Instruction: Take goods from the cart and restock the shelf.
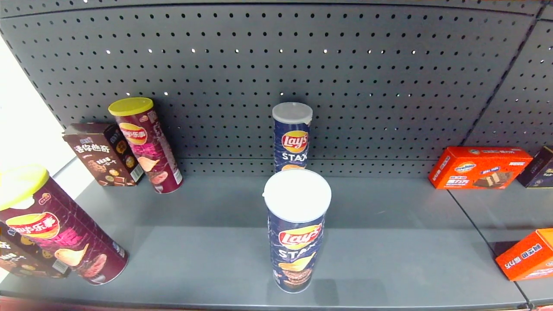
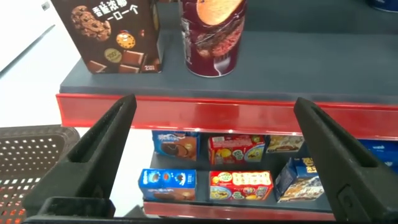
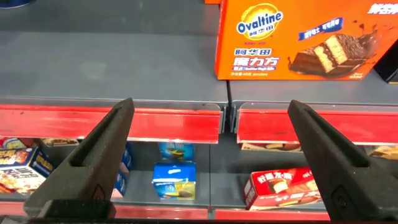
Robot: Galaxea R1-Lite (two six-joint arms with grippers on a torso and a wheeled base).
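Your left gripper (image 2: 214, 107) and right gripper (image 3: 211, 107) both hang wide and empty before the red shelf lip (image 2: 249, 115). Drop the left toward the black mesh cart (image 2: 31, 155) nearby for goods, keeping clear of that lip, then restock near the front blue chip can (image 1: 296, 233).
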